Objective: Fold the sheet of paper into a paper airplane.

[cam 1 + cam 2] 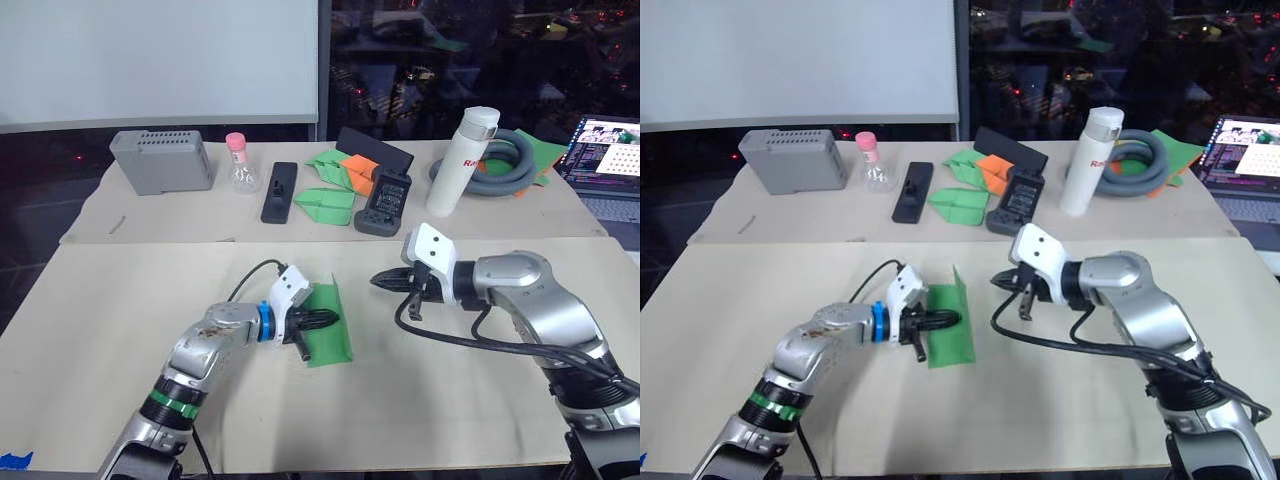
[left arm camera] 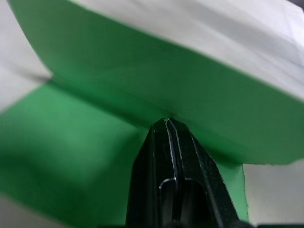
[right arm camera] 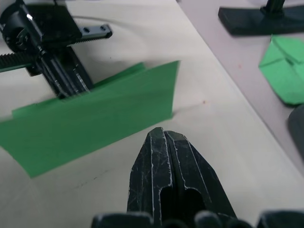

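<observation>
The sheet of paper is bright green and lies mid-table, folded along a crease with its right half standing up like a wall. My left gripper reaches in from the left, shut, with its black fingertips pressed onto the flat half right at the crease. My right gripper is shut too and holds nothing. It hovers a short way to the right of the sheet, apart from it, with its tips pointing at the raised half.
Along the back of the table stand a grey box, a pink-capped bottle, a black bar, folded green papers, an orange folded paper, a black device, a white bottle, a grey hose and a laptop.
</observation>
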Motion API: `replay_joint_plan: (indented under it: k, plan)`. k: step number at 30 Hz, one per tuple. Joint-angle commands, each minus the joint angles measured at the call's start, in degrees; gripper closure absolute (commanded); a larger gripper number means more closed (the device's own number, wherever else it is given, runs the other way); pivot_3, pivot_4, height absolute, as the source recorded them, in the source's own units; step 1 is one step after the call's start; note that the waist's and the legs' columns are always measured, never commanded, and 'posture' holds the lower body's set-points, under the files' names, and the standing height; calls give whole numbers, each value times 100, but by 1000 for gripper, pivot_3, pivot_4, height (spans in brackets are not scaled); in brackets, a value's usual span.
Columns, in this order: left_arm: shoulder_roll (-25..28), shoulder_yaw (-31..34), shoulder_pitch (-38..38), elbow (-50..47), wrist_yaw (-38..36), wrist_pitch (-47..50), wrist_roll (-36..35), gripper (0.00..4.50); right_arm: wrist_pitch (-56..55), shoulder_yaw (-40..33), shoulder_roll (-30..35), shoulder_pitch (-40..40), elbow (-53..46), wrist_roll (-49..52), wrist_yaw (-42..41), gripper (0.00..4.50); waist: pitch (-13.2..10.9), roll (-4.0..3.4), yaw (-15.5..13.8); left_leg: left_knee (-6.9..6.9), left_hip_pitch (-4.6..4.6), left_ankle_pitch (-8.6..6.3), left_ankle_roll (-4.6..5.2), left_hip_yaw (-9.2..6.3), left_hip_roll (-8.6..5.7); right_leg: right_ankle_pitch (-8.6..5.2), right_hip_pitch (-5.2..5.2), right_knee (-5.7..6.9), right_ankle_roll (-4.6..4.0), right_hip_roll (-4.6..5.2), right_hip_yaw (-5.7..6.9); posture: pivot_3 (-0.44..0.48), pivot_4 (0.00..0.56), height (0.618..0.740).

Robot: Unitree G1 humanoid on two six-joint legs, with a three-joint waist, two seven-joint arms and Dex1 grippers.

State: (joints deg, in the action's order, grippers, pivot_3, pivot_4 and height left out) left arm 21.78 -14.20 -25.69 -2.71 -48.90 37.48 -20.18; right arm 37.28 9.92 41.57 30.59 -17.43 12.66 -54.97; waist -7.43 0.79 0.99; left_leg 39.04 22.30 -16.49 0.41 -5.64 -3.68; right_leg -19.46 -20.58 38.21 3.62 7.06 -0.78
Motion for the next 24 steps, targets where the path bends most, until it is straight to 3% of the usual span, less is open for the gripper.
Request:
replay_joint_plan:
  k: [1,5,12,18,24]
  plan:
    - [-356,-305,-275,584,53,-331,289,4500,256,-388,157,-97,-603,216,117,4487,0,0,-31,3,0,0,1,0,-4,0,3,0,0,2,1,0,150,740]
    - [-677,-562,-514,1401,96,-587,657,4500,384,-355,307,-264,-957,204,212,4487,-1,2,-37,20,2,-8,15,-1,-12,1,13,0,1,5,1,0,150,740]
    - [-792,-665,-550,1662,-91,-645,764,4500,541,21,133,-324,-1274,135,539,4487,0,3,-24,26,-5,-9,17,-1,-17,1,23,-1,3,12,1,0,150,740]
    - [-603,-507,-438,1442,-125,-586,766,4500,101,1048,204,-443,-280,-909,844,4487,1,4,-14,27,-9,-10,18,-1,-20,2,23,2,3,13,1,0,150,740]
    - [-298,-326,-171,761,-172,-269,581,4500,-249,1311,-93,-601,390,-1182,877,4487,2,4,65,23,-18,-9,17,-1,-13,2,22,9,4,8,2,0,150,740]
